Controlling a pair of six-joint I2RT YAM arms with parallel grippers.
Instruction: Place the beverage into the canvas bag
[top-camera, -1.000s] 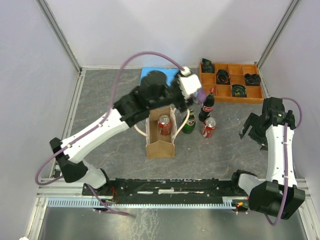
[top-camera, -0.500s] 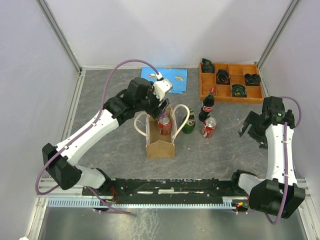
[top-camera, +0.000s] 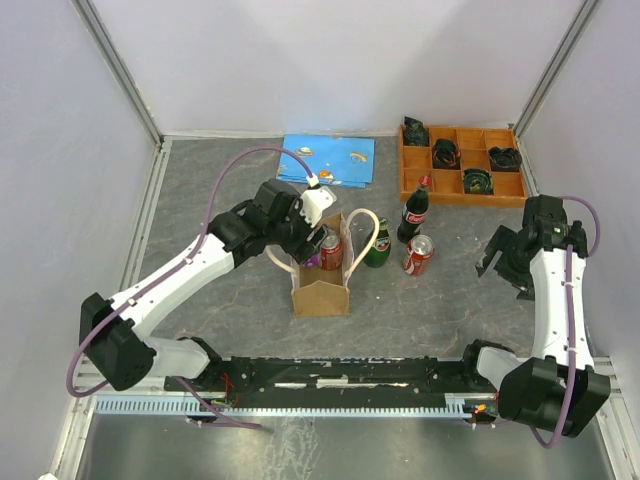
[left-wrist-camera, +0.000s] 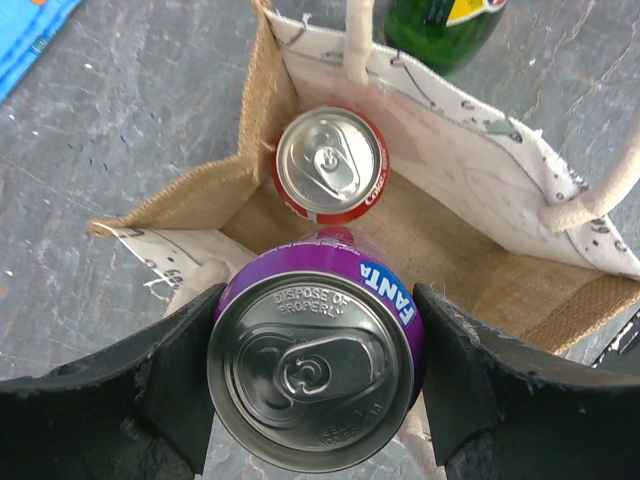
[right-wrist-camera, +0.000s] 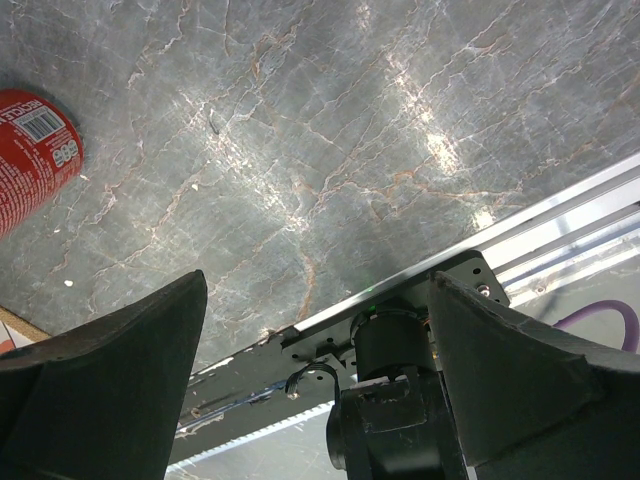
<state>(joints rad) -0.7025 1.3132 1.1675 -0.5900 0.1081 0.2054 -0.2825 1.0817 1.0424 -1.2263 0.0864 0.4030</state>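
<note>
My left gripper (top-camera: 311, 255) is shut on a purple Fanta can (left-wrist-camera: 318, 345) and holds it over the open mouth of the beige canvas bag (top-camera: 320, 292), at its left side. The can also shows purple in the top view (top-camera: 313, 260). A red cola can (left-wrist-camera: 330, 163) stands inside the bag (left-wrist-camera: 480, 170); it shows in the top view too (top-camera: 331, 251). My right gripper (top-camera: 497, 262) is open and empty, off at the right of the table.
A green bottle (top-camera: 378, 243), a dark cola bottle (top-camera: 414, 210) and a red can (top-camera: 417, 254) stand just right of the bag. An orange compartment tray (top-camera: 462, 165) is at the back right. A blue sheet (top-camera: 328, 160) lies behind the bag.
My left arm has swung from the back right of the bag to the left and down, bringing the purple can over the bag's mouth. The right arm has stayed put.
</note>
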